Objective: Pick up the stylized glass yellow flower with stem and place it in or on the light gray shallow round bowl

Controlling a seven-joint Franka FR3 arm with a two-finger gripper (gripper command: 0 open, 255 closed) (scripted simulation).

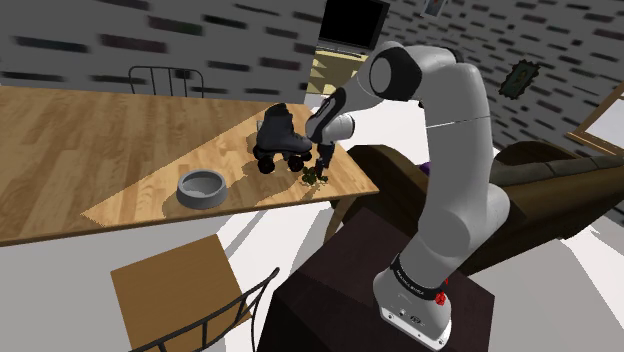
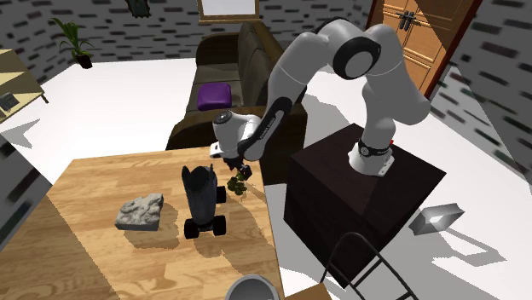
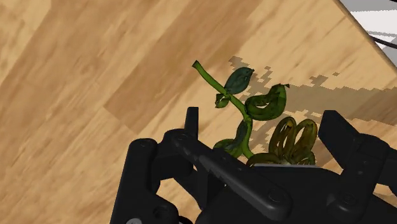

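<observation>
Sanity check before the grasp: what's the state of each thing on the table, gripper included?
gripper: open, fingers either side of the flower, not clasping it.
flower: lying flat on the table, not lifted.
bowl: upright, empty.
roller skate: standing upright on its wheels.
rock: resting on the table.

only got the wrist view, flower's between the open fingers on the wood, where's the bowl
Observer: The grey bowl sits on the same table, toward the shoulder view's left of the gripper, near the table's front edge.
Operator: anything between them
Observer: A black roller skate stands close beside the flower, just behind the line to the bowl, not on it.
Operator: anything else up there
Observer: A grey rock lies on the skate's far side from the gripper.
</observation>
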